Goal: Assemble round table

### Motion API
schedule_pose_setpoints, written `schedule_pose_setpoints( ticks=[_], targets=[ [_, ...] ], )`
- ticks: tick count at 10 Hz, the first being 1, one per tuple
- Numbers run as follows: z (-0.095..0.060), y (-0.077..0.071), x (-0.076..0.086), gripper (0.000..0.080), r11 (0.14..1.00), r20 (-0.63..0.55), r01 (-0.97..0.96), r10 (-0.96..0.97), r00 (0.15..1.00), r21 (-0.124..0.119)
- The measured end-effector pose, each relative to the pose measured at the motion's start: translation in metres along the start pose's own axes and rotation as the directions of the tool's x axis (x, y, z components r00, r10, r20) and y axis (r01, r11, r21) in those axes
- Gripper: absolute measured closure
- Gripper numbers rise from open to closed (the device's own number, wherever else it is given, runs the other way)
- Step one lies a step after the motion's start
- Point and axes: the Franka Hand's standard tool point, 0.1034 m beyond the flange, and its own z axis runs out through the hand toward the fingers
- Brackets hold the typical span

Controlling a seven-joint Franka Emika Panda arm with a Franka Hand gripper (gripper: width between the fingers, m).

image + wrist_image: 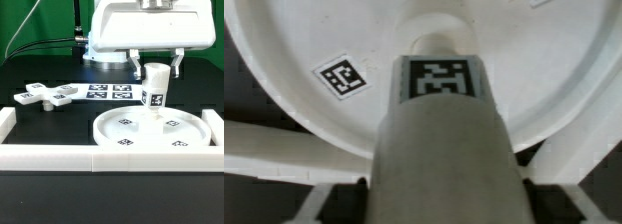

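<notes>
Round table's short thick cylinder (155,90) is held upright above the middle of the round rimmed disc (152,150), lower right of the exterior view's frame, on the black desk (50,130). The pincer (157,70) hangs straight above, one finger on either side of the cylinder's top; the fingers press it. The wrist view looks down the cylinder (441,140) onto the disc (544,60). The hard white plastic looks light, stiff and smooth, and likely to slip or tip in a loose hold, so a squeeze across the upper sides seems best. The cross-shaped piece (45,96) lies untouched at the exterior view's left, well apart.
</notes>
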Motion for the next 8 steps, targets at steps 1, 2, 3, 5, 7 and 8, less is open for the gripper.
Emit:
schedule_pose_setpoints(
  ticks=[1,2,3,5,7,8],
  targets=[
    [0.0019,0.0001,-0.0014,0.039,1.0,0.002,-0.001,0.001,1.0,0.0],
    [0.0056,-0.0006,-0.004,0.039,1.0,0.009,-0.001,0.001,1.0,0.002],
    [0.008,-0.0015,-0.0048,0.039,1.0,0.011,0.0,0.0,1.0,0.003],
    [0.0097,-0.0028,-0.0053,0.039,1.0,0.01,0.003,-0.003,1.0,0.004],
    [0.0103,-0.0005,-0.0038,0.039,1.0,-0.004,0.014,-0.014,1.0,-0.002],
    [0.0104,-0.0006,-0.0039,0.039,1.0,-0.004,0.014,-0.014,1.0,-0.002]
  ],
)
